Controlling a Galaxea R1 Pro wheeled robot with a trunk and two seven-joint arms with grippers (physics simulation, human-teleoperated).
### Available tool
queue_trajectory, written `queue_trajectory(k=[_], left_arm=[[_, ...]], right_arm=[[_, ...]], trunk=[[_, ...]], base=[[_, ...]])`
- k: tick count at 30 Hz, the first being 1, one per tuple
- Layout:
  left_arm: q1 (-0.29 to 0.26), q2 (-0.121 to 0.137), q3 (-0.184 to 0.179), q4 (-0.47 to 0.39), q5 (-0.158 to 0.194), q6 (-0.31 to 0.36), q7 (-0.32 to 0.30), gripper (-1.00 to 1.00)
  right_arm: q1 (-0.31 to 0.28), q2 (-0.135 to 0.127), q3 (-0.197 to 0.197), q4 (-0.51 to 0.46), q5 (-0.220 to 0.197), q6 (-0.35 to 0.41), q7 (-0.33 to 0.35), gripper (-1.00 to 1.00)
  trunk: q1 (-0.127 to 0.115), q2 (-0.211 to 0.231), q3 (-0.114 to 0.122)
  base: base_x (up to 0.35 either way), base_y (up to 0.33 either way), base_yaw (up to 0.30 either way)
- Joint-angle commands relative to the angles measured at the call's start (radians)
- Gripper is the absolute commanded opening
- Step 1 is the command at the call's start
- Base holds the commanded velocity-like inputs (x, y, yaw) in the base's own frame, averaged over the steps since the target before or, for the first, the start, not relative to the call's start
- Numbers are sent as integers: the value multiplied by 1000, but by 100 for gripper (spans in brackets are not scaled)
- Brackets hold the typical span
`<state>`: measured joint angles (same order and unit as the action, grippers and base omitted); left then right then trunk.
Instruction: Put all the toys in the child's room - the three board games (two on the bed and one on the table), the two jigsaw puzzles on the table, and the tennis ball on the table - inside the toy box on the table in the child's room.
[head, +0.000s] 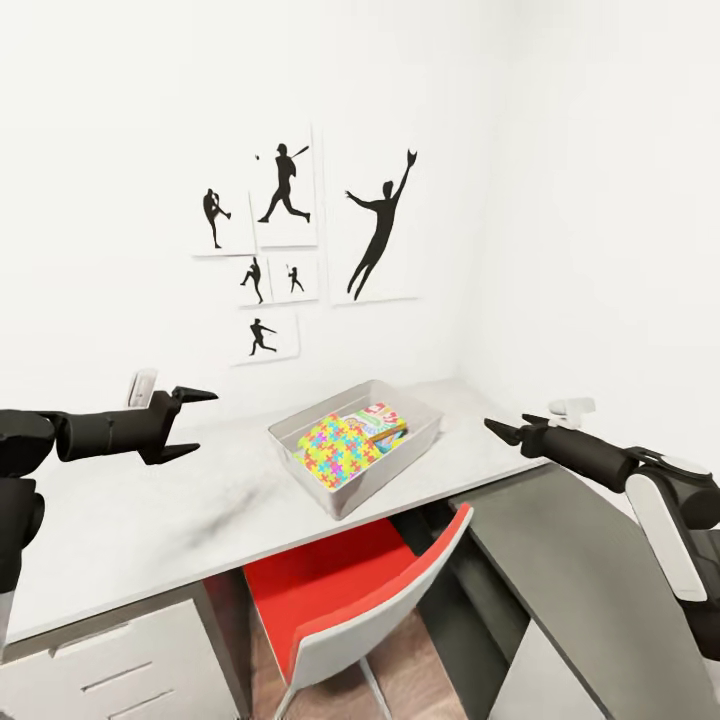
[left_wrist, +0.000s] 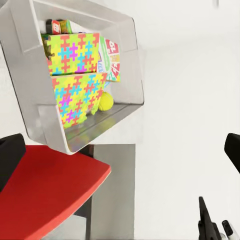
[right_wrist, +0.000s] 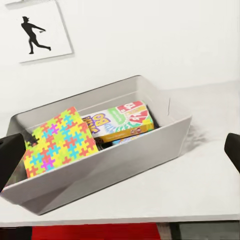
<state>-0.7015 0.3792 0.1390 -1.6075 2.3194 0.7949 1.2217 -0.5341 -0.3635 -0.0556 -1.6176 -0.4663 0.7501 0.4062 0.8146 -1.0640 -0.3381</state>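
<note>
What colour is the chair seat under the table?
Red, on the chair seat below the table; clearest in the head view.

The black left arm reaches level over the table's left end, its two-fingered black gripper (head: 190, 423) spread open. The black-and-white right arm extends over the table's right end, its gripper (head: 512, 426) open too.

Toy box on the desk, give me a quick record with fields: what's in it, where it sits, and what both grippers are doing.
container: toy box, light grey open tray
location: on the table, above the red chair
contents seen: jigsaw puzzles, board games, tennis ball
left gripper: open, empty, held over the table beside the toy box
right gripper: empty, held at the toy box's other side, jaw state unclear
wall: baseball silhouette pictures
</note>
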Motion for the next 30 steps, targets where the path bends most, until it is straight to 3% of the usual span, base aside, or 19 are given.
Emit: queue_trajectory(k=[1, 30], left_arm=[[-1, 0, 2, 0, 7, 7, 10, 100], [9, -2, -2, 1, -2, 8, 10, 100]], right_arm=[[-1, 0, -1, -1, -1, 6, 3, 100], [-4, -5, -9, 0, 0, 8, 3, 100]], trunk=[[0, -1, 0], [0, -1, 46]], base=[[-298, 182, -105], [-232, 258, -107]])
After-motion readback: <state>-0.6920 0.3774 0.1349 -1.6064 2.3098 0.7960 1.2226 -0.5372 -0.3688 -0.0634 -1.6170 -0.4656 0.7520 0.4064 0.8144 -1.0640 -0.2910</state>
